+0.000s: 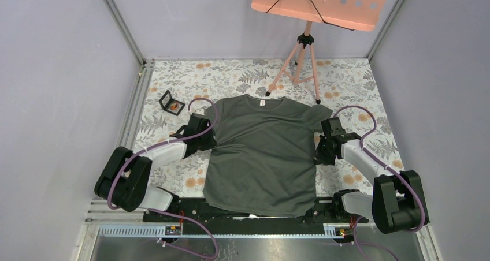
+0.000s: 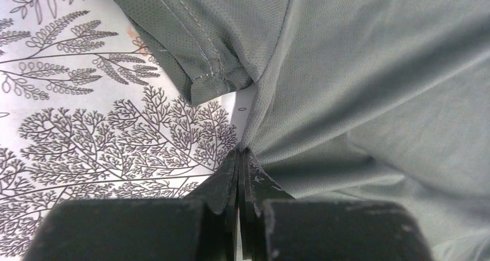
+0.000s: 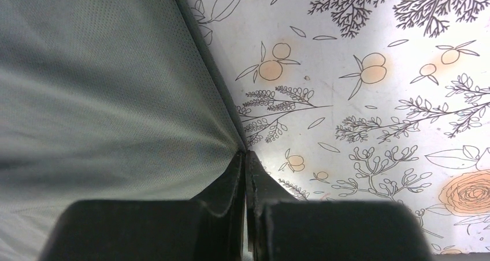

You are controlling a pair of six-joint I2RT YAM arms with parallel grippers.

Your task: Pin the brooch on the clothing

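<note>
While both arms sit at the sides of the T-shirt point(image 1: 260, 151), neither one has the brooch point(image 1: 174, 105). Left jaws are pressed fully together, and the left wrist view shows the shirt's side edge point(image 2: 254, 140) running right into their tips just below the sleeve hem, with creases fanning out from that spot, so it reads as a pinch on the cloth. Right jaws are closed the same way on the opposite side edge point(image 3: 231, 128), cloth folds radiating from the tips. T-shirt lies flat on the floral desk point(image 1: 231, 76), long axis running near to far, neck and white label at the far end. Brooch is only a tiny orange speck inside the small black square case point(image 1: 163, 97), off the shirt, on the desk beyond the left sleeve, to the far left of the left jaws. Left arm is clearly the nearer one; right arm is well apart from it, across the whole shirt. Judgement: pinning not started; this looks like straightening the cloth. Next step likely needs the left jaws to let go and reach up-left to the case. Pin detail is too small to tell.
</note>
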